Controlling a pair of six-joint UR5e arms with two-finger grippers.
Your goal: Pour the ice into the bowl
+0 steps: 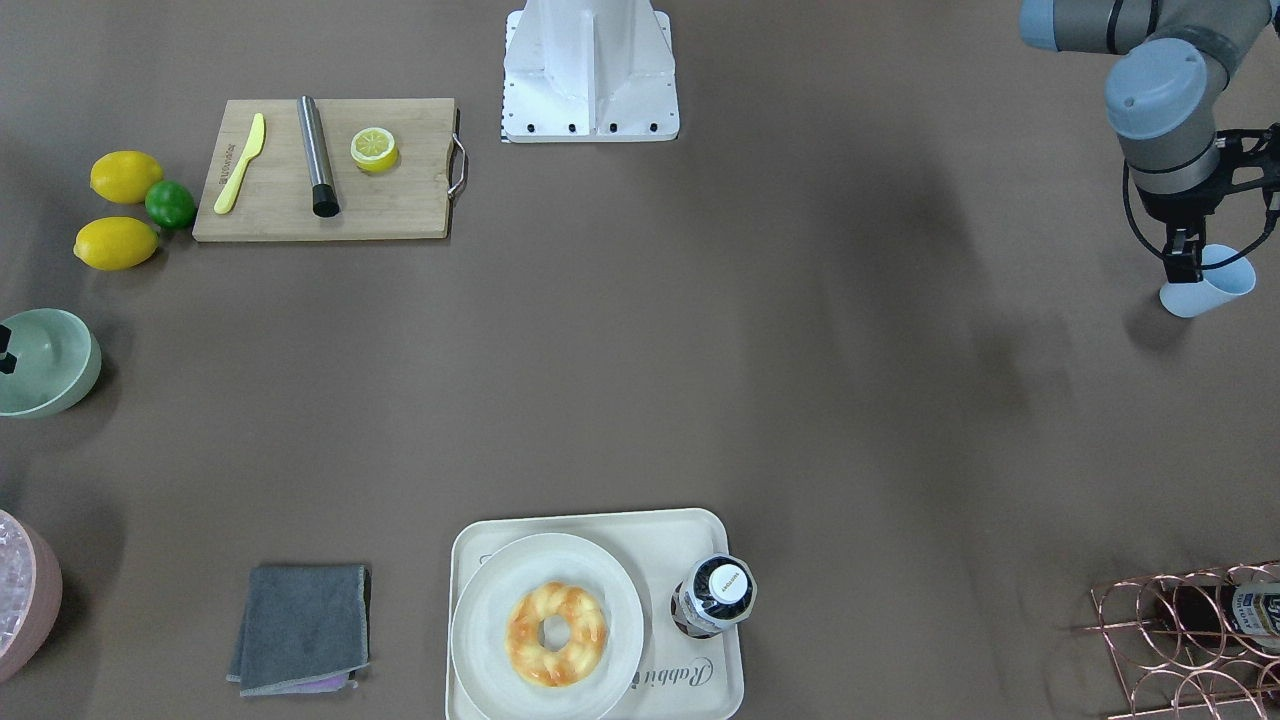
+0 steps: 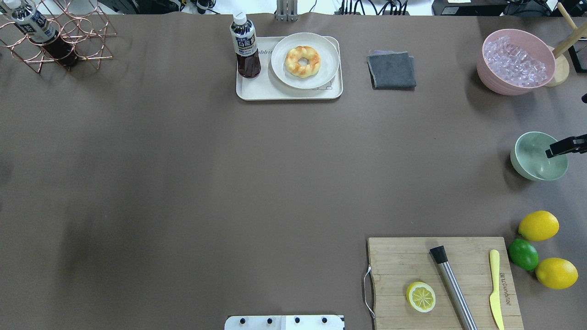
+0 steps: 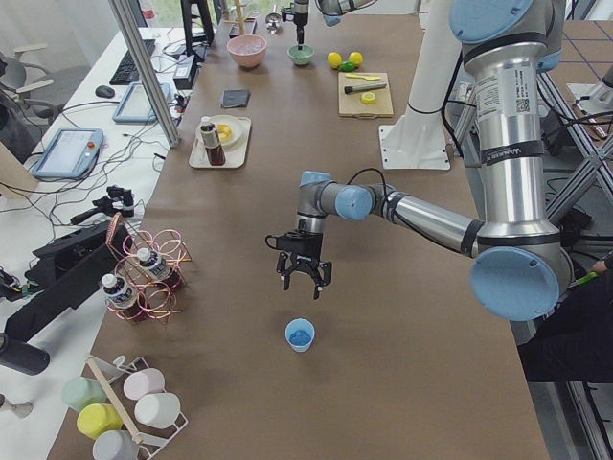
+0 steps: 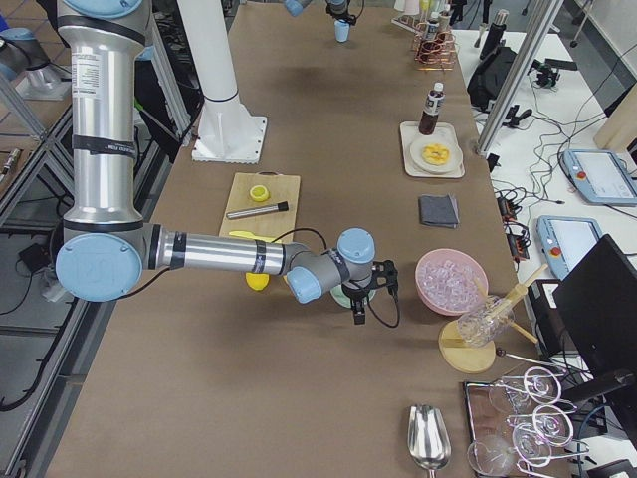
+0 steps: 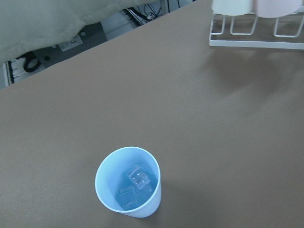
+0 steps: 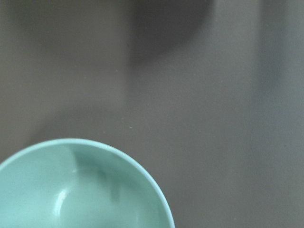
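A: Where's the ice (image 5: 137, 178) sitting?
B: In the blue cup (image 1: 1212, 286), right edge. L jaws are hanging spread above – drop straight, pinch gently, no tipping. R jaws over the bowl (image 2: 527, 152): open, can't tell how far.

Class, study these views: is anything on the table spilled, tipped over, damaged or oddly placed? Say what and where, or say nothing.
Nothing stands out. The light blue cup stands upright with its ice inside, the bowl sits upright, and no loose cubes or liquid show on the table.
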